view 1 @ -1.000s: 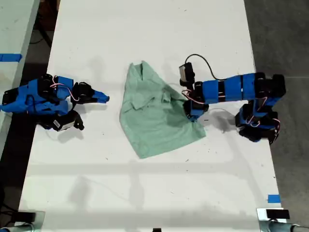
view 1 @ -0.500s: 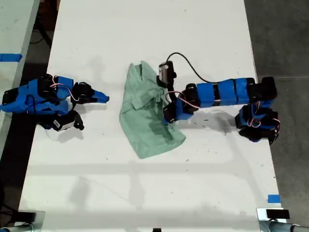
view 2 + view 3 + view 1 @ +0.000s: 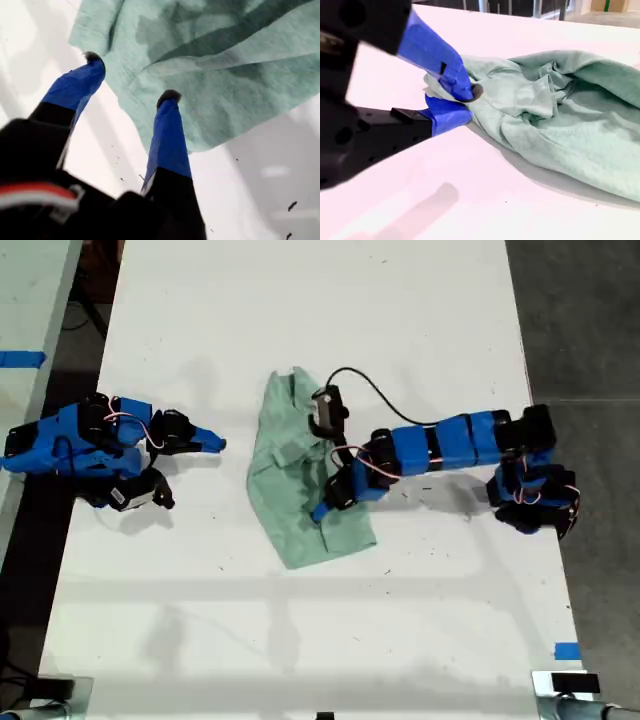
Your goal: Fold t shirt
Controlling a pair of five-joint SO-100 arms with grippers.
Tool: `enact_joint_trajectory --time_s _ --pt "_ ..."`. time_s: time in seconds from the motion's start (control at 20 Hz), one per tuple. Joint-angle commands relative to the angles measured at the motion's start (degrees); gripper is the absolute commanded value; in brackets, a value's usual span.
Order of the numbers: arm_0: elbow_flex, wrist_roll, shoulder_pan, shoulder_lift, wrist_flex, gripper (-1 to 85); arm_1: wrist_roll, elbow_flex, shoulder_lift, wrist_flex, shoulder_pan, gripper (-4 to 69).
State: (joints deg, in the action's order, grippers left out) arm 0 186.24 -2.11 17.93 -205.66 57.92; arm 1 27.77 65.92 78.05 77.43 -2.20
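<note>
The pale mint-green t shirt (image 3: 295, 495) lies wrinkled in the middle of the white table (image 3: 300, 640), its side on the exterior view's right doubled over the rest. My first gripper (image 3: 322, 508) reaches from the exterior view's right and sits over the shirt's lower part. In the first wrist view it (image 3: 131, 76) is open, both fingertips at the edge of the t shirt (image 3: 225, 75). My second gripper (image 3: 215, 443) hovers above the table at the exterior view's left, a short gap from the shirt. In the second wrist view it (image 3: 462, 102) is shut, the t shirt (image 3: 560, 115) just beyond it.
A black camera cable (image 3: 380, 400) arcs above the first arm. Blue tape (image 3: 567, 651) marks the table's near corner on the exterior view's right. Grey floor lies past that edge. Another white surface with blue tape (image 3: 20, 358) stands at the exterior view's left.
My first arm swept toward the exterior view's left across the shirt, carrying its side over, so the shirt is now narrower. My second arm has not moved.
</note>
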Motion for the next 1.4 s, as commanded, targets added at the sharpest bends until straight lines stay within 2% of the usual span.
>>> enact_joint_trajectory --time_s 0.0,0.15,0.2,0.3,0.45,0.6,0.7,0.8,0.85,0.9,1.05,1.25,1.35 --pt "2.46 -0.35 0.62 -0.09 0.00 2.2 -1.49 0.70 10.90 3.52 1.41 24.4" --pt "2.46 -0.44 0.44 -0.09 0.09 2.1 -5.71 12.74 19.60 5.98 3.25 21.4" --pt "2.46 -0.44 0.35 0.00 0.09 2.1 -6.86 19.25 24.61 4.83 3.60 17.8" --pt "2.46 -0.44 0.35 0.00 0.09 2.0 -8.35 34.63 37.71 0.35 3.78 15.7" --pt "2.46 0.18 -0.09 0.00 0.09 2.2 -12.74 57.83 58.89 -4.66 4.22 14.0" --pt "2.46 1.49 -2.64 0.00 0.09 6.8 -16.52 81.21 83.50 -7.73 3.78 12.2" --pt "2.46 1.93 -3.08 0.00 0.09 6.8 -18.02 95.27 106.00 -4.48 2.29 10.5" --pt "2.46 1.76 -1.93 0.00 0.09 7.3 -20.13 104.85 123.49 4.75 1.41 9.3" --pt "2.46 1.49 -1.32 0.00 0.09 7.8 -19.07 106.96 122.17 5.01 1.23 9.6" --pt "2.46 1.49 -1.14 0.00 0.09 7.9 -17.75 110.57 122.43 2.64 1.23 9.9" --pt "2.46 1.41 -2.64 0.00 0.09 8.4 -7.12 111.45 122.52 1.05 4.39 11.0" --pt "2.46 1.41 -5.01 0.00 0.09 8.5 -10.63 111.45 122.52 1.05 1.23 11.7" --pt "2.46 1.41 -5.36 0.00 0.09 8.5 -9.76 111.45 122.52 1.05 0.70 11.3"
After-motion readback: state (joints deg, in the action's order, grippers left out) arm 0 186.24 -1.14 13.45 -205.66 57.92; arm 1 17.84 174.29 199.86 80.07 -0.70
